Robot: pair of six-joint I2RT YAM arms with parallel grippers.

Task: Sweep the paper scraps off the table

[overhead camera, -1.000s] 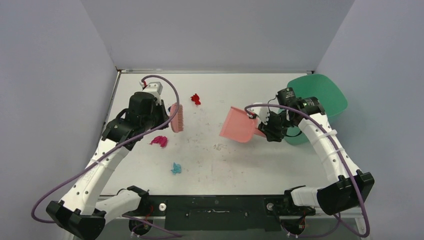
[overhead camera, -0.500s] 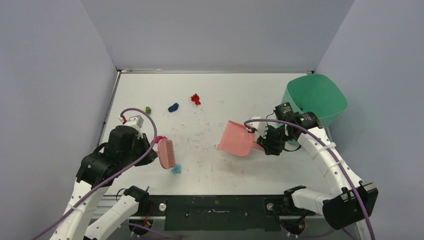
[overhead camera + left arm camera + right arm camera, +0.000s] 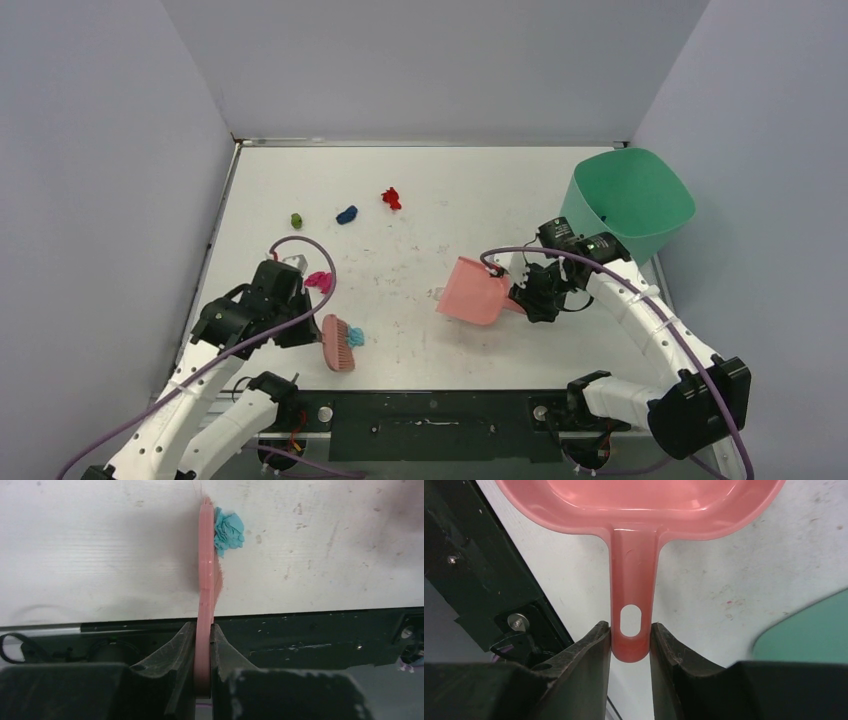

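My left gripper (image 3: 308, 334) is shut on the handle of the pink brush (image 3: 338, 344), which stands on edge near the front of the white table (image 3: 480, 175). A cyan scrap (image 3: 356, 337) touches the brush's right side; the left wrist view shows it (image 3: 228, 527) against the bristles of the brush (image 3: 206, 570). A magenta scrap (image 3: 319, 281) lies just behind my left wrist. Green (image 3: 297, 219), dark blue (image 3: 347, 214) and red (image 3: 391, 198) scraps lie farther back. My right gripper (image 3: 527, 297) is shut on the handle of the pink dustpan (image 3: 473, 290), whose pan (image 3: 639, 500) looks empty.
A green bin (image 3: 630, 200) stands at the table's back right, beside my right arm; its edge shows in the right wrist view (image 3: 809, 635). The black metal front frame (image 3: 310, 635) runs just under the brush handle.
My left arm has pulled the brush from the back left toward the front edge, and the brush now touches the cyan scrap. The right arm has brought the dustpan slightly nearer.
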